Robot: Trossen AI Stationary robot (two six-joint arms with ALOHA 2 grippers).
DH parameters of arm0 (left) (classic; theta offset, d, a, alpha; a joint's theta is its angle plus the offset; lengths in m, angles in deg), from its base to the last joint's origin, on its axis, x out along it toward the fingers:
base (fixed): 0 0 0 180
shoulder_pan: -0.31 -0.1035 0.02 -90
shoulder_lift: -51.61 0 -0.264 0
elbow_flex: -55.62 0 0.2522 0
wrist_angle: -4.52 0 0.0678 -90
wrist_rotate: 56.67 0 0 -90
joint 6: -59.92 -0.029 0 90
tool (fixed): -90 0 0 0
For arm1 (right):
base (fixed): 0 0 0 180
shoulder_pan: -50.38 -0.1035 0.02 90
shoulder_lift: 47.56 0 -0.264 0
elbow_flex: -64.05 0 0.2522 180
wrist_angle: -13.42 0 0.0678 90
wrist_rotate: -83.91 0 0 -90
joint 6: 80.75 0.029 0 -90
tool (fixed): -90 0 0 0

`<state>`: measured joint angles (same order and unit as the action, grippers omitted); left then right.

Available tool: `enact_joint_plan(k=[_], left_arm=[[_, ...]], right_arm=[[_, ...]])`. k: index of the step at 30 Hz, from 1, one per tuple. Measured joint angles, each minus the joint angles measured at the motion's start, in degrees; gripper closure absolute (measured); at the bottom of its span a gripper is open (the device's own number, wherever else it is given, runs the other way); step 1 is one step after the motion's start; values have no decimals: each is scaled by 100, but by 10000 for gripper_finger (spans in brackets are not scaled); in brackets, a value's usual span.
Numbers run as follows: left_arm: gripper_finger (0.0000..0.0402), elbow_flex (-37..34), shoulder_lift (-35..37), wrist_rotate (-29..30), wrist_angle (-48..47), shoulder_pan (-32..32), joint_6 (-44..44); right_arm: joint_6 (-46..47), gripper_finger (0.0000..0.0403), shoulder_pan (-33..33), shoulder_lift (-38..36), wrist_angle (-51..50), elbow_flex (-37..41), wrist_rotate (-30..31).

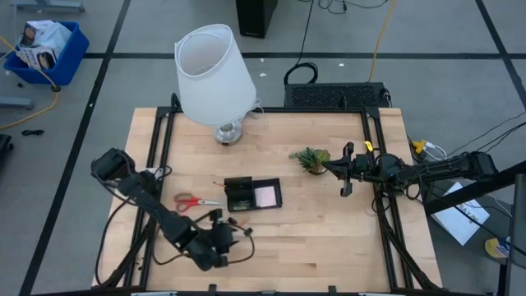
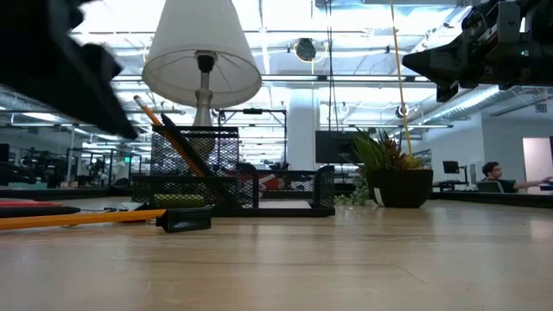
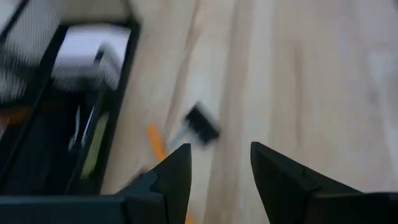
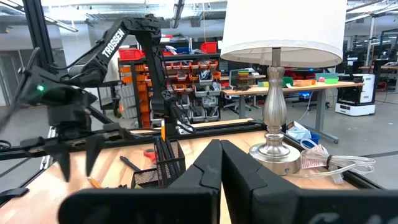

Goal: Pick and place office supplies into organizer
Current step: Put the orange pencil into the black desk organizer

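Nearest the lens on the tabletop (image 2: 346, 259): orange-yellow pencil (image 2: 82, 219) and small black bit (image 2: 184, 221), just before the organizer (image 2: 242, 186). Above them, left gripper (image 3: 219, 163), fingers spread, empty. Well beyond the organizer, beside the plant (image 1: 311, 159), right gripper (image 4: 220, 163), pressed together.

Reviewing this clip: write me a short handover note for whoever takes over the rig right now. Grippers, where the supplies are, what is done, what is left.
Left gripper: open, empty, above the table just in front of the organizer, over a loose pencil and a small black bit.
Right gripper: shut, empty, waiting raised at the right side near the plant.
Done: pink sticky-note pad in the organizer's right compartment; pencil and pens standing in its cup.
Left: red-handled scissors on the table left of the organizer, plus the loose pencil and black bit.
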<state>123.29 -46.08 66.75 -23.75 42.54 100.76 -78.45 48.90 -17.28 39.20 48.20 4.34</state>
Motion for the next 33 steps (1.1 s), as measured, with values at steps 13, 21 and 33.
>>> enact_joint_plan(k=[13,21,33], left_arm=[[231,-2,0,-256,-167,-775,23],[231,-2,0,-503,-172,-1280,152],[231,-11,-413,-782,170,-1366,24]], right_arm=[[0,403,1,-2,1,-1,0],[0,403,2,0,0,-1,0],[-1,403,2,-1,1,-1,0]])
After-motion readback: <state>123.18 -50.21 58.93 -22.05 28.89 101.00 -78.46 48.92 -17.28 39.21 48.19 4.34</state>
